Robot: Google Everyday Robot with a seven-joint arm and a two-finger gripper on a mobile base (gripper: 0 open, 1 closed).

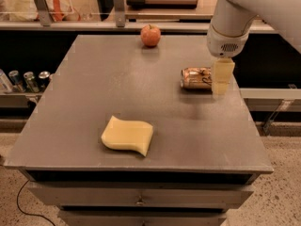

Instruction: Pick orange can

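Toward the right edge of the bench (94, 88) the orange can (195, 78) lies flat, the claw (222, 79) just beside its right end, spread or not I cannot tell; approach stage, likely needing centring over the can next.

Grey table (117, 79) with drawers (94, 195) stands on speckled floor (282, 197).

**What lies where on the surface (89, 84)**

The apple (150, 35) sits at the far edge, slightly right of the middle. The can (196, 78) lies on its side toward the right edge, nearer than the apple. The gripper (219, 88) hangs at the can's right end, just beside it; whether they touch cannot be told. The sponge (128, 135) lies at the near side, left of centre, well apart from the can. Several small cans (30, 80) stand lower, beyond the left edge
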